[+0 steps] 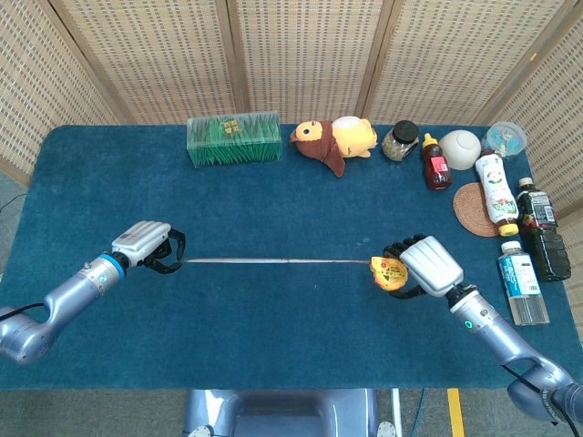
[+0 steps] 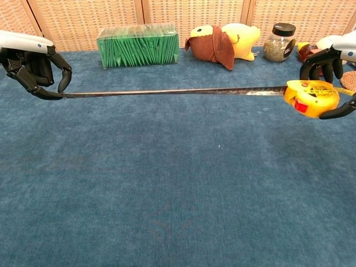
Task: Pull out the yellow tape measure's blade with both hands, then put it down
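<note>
Yellow tape measure was gripped in the right hand, case lifted just above the blue table. Blade tip was pinched by the left hand. Blade was seen stretched taut and nearly level between the two hands, well extended. Pull-out step was judged about done; put-down not yet done. Next move was judged to call for both hands to be lowered together, case and blade laid on the table, then both grips released. Green box, plush toy and bottles were noted well behind and to the side.
</note>
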Robot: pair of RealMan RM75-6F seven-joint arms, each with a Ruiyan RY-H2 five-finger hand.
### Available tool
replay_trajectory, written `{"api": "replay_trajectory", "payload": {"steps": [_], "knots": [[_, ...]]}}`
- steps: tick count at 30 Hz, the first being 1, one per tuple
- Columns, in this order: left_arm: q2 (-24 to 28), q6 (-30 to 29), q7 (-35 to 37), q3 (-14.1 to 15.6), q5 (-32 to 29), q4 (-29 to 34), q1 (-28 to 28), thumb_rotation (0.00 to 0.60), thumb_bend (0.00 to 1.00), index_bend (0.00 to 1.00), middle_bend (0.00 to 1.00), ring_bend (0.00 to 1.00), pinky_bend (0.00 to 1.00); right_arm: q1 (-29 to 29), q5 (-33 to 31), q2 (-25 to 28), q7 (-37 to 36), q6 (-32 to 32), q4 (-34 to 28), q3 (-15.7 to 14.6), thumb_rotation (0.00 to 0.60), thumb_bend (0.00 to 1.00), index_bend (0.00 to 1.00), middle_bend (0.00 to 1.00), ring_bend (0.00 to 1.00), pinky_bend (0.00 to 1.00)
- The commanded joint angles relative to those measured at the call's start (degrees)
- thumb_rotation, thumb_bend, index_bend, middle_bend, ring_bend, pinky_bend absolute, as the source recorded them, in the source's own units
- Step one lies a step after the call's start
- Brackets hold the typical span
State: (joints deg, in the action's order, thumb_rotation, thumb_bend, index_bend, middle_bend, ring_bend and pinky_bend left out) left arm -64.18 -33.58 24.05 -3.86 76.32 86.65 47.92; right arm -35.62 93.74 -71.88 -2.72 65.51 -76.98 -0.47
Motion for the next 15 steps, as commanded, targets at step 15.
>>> {"api": "replay_trajectory", "payload": {"steps": [15], "knots": [[-2.29,0.64,-0.13,-2.53,0.34,2.02,2.13,0.600,0.33,0.65,1.00,0.95,0.93,-0.58,0.08,-0.60,1.00,-0.90,-1.89,1.02,0.426,0.21,0.50,0.55,0.50,0.46]]}}
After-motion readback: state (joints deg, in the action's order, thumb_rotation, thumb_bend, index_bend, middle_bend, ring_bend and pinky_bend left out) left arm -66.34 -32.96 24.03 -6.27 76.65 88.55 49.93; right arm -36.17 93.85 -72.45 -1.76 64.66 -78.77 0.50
